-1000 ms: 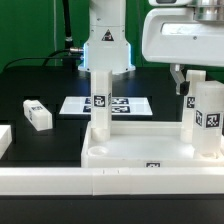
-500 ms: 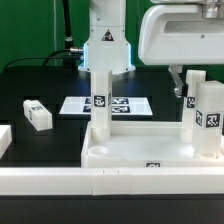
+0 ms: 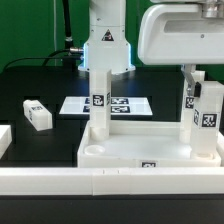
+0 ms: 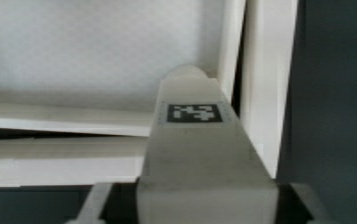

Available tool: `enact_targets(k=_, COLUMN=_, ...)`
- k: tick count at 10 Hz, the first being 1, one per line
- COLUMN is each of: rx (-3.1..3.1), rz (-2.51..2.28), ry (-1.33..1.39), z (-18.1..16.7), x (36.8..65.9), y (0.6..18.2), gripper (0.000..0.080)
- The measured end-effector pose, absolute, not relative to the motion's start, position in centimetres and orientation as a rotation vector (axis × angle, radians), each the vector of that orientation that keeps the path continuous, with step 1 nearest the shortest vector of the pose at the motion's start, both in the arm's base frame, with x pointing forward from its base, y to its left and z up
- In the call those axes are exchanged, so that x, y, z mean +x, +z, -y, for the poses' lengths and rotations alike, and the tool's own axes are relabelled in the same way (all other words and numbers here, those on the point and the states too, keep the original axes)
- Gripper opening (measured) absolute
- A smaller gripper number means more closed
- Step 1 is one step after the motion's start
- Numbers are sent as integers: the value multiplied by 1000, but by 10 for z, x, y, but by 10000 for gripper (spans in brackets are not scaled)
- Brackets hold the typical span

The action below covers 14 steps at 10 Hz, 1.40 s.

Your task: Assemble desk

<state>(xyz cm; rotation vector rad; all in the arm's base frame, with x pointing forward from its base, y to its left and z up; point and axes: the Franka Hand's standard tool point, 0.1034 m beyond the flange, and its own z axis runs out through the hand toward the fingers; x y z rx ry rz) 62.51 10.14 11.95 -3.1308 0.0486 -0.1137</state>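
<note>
The desk's white tabletop [image 3: 130, 150] lies upside down with its rim up near the front rail. One square white leg [image 3: 100, 100] stands upright in its back left corner. A second tagged leg [image 3: 207, 120] stands in the right corner, and my gripper [image 3: 200, 88] reaches down over its top. In the wrist view this leg [image 4: 196, 140] fills the space between my fingers, and my gripper [image 4: 196, 205] is closing on it with only thin dark strips at the sides. The tabletop's inner face [image 4: 86, 80] lies below it.
A loose tagged leg [image 3: 37, 115] lies on the black table at the exterior view's left, and another white part [image 3: 4, 140] is at the left edge. The marker board [image 3: 125, 104] lies behind the tabletop. A long white rail [image 3: 110, 185] runs along the front.
My fingers are coming together onto the right leg. The leg and the tabletop have shifted slightly toward the exterior view's left.
</note>
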Motion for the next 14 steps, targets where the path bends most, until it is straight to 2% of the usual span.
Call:
enact_targets(k=3, rx=-3090, rz=-436, ry=-109, z=-102, x=625, y=119, gripper=286)
enact_targets(k=6, rx=-2913, rz=-1049, ry=-93, z=-101, x=624, y=118, gripper=286)
enact_targets(k=11, rx=-2471, rz=-1823, ry=-77, z=-103, x=625, y=117, gripper=287)
enact_targets(k=14, rx=-2370, rz=-1946, ry=-71, z=-103, x=625, y=116, gripper=299)
